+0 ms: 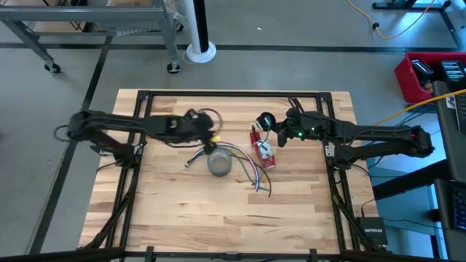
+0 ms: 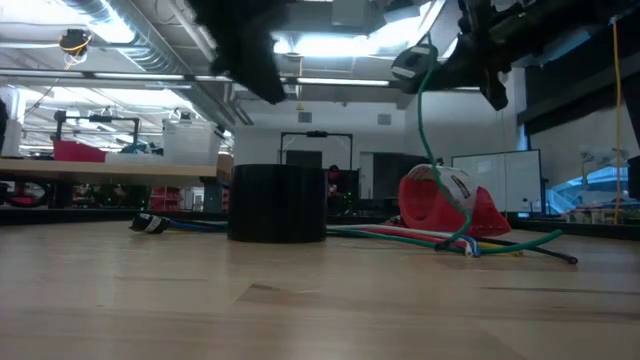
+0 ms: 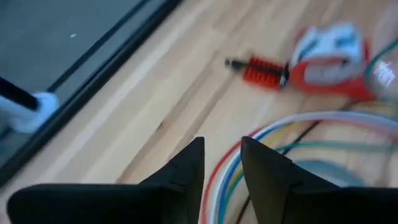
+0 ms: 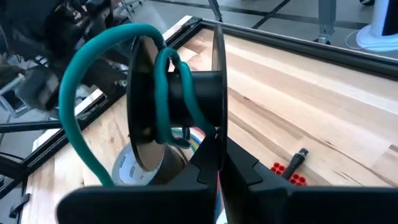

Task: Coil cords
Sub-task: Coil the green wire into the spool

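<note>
Two arms are over the table. High view: the right gripper [image 1: 271,131] holds a small black spool [image 1: 264,121] up beside the red tool [image 1: 263,151]; the left gripper [image 1: 211,138] sits over the grey tape roll [image 1: 220,163], where the coloured cords [image 1: 247,169] fan out.

Low view: a green cord [image 2: 428,150] hangs from the raised spool down to the table by the red tool [image 2: 450,205]. I judge that it is slack and could slip off the flange.

Left wrist view: the fingers [image 3: 186,168] stand slightly apart, nothing visibly between them, the cords [image 3: 298,121] well beyond. Closing here would catch no strands.

Right wrist view: the fingers [image 4: 208,158] are clamped on the spool's flange [image 4: 219,93], with the green cord [image 4: 165,81] looping loosely round the hub. An edge grip like this could let the spool twist if the cord is tugged.
</note>
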`<action>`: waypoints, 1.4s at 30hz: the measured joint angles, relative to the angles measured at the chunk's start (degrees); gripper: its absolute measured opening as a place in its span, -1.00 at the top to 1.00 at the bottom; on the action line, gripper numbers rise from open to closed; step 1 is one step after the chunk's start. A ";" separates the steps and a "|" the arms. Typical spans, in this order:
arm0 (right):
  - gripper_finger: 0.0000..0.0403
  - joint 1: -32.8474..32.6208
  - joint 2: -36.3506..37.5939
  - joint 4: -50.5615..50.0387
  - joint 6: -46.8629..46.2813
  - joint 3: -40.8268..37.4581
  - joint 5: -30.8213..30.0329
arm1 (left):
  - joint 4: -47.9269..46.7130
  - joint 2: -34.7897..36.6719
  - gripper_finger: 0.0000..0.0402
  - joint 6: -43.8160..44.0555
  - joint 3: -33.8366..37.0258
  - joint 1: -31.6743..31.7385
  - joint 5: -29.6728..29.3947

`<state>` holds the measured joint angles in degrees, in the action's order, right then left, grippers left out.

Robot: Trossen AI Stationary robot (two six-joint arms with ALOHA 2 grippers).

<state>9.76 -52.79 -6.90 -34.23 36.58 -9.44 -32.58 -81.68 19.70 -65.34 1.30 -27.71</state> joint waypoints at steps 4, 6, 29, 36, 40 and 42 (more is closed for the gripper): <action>0.98 0.02 0.67 2.73 -1.83 -2.18 0.01 | 15.33 10.40 0.51 3.79 13.77 -0.94 0.98; 0.98 0.02 0.65 5.76 -2.93 -3.47 0.05 | 25.11 13.41 0.51 4.20 19.76 -1.53 2.51; 0.98 0.00 -7.54 29.69 -5.92 -7.91 3.02 | 88.12 -14.97 0.51 8.94 26.78 -4.35 6.24; 0.98 0.00 -9.65 33.61 -6.67 -7.91 5.07 | 83.04 -20.65 0.51 1.41 17.54 -3.87 6.17; 0.98 0.00 -9.60 35.30 -6.66 -7.91 5.60 | 78.44 -22.06 0.51 -1.22 13.72 -3.87 7.59; 0.98 -0.02 -9.60 35.78 -6.66 -7.91 5.64 | 76.75 -22.11 0.51 -2.23 12.60 -4.05 8.42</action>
<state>9.74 -62.39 28.88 -40.89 28.67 -3.80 44.17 -103.79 17.47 -52.74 -2.76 -19.29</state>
